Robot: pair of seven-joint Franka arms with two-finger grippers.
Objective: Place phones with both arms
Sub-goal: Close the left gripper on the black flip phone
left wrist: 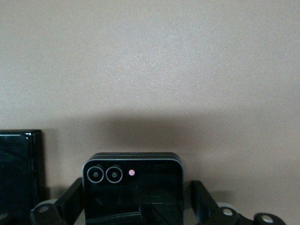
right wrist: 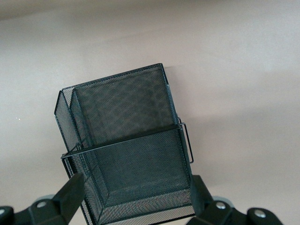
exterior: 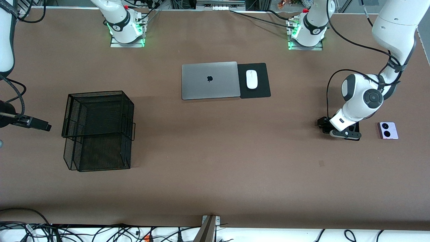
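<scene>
Left gripper (left wrist: 133, 211) low at the desk (exterior: 215, 174), jaws open astride the small black phone (left wrist: 133, 187); slab phone (left wrist: 18, 173) beside, lilac phone (exterior: 388, 130) near. Right gripper (right wrist: 136, 206) waiting over the mesh basket (right wrist: 126, 145), jaws open, empty.

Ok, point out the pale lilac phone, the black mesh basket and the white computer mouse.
Pale lilac squarish phone (exterior: 388, 130): front view, its middle.
Black wire mesh basket (exterior: 128, 105): front view, side wall.
White computer mouse (exterior: 251, 79): front view, its top.

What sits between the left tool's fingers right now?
The small black phone lies between the left tool's open fingers, shown in the left wrist view.
</scene>
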